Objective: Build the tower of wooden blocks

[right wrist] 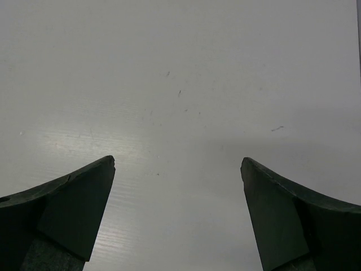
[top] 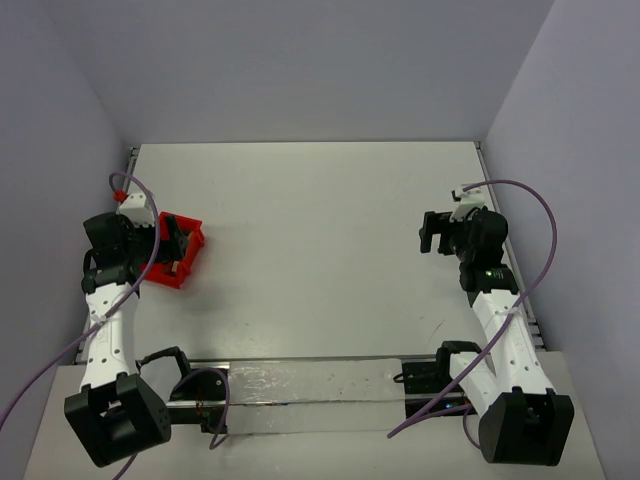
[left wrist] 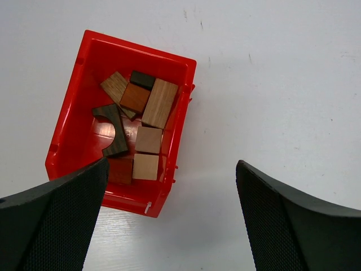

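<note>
Several wooden blocks lie loose in a red plastic bin [left wrist: 76,121]: a light tan cube [left wrist: 146,166], a second tan cube [left wrist: 149,139], a long tan block [left wrist: 159,103], a reddish-brown block [left wrist: 134,97], a dark arch-shaped block [left wrist: 115,130] and a small dark block [left wrist: 142,79]. No blocks are stacked on the table. My left gripper [left wrist: 172,169] is open and empty above the bin's near right corner. In the top view the left gripper [top: 172,243] hangs over the bin [top: 187,262]. My right gripper [top: 428,232] is open and empty over bare table [right wrist: 177,164].
The white table [top: 320,250] is walled at the back and both sides. A metal rail [top: 300,385] with cables runs along the near edge between the arm bases.
</note>
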### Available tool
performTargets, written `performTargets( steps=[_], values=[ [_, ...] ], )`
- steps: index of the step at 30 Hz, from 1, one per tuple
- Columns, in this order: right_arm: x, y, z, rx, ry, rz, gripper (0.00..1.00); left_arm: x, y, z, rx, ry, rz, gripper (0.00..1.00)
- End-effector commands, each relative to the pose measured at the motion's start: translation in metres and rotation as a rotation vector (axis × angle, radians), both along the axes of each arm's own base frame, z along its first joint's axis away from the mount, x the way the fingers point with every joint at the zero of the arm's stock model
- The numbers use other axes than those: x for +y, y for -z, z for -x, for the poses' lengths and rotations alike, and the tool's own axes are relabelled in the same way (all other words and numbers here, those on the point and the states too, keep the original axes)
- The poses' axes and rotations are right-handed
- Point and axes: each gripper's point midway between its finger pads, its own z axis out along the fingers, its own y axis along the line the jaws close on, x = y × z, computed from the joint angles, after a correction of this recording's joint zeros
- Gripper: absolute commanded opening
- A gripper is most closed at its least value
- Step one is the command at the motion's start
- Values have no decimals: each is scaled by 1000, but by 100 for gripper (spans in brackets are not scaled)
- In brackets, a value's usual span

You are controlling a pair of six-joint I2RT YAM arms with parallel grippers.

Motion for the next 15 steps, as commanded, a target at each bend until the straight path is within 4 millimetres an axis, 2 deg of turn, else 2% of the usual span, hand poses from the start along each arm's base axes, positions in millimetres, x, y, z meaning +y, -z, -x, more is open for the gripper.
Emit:
performTargets(
  steps=[1,6,9,13,15],
  values=[
    [3,-11,-4,-54,-15,4,100,2,-13,-5,-67,7,-21,99],
    [4,-10,-5,-51,-20,1,100,2,-12,-7,-47,15,-21,99],
    [4,-9,-5,-47,-20,0,100,13,-17,-16,-47,-24,-47,98],
    [4,-8,-4,-42,-22,3,100,27,-21,-36,17,-41,-73,90],
    [4,-6,-5,-38,-24,-1,100,34,-12,-46,82,-35,-82,83]
  ],
)
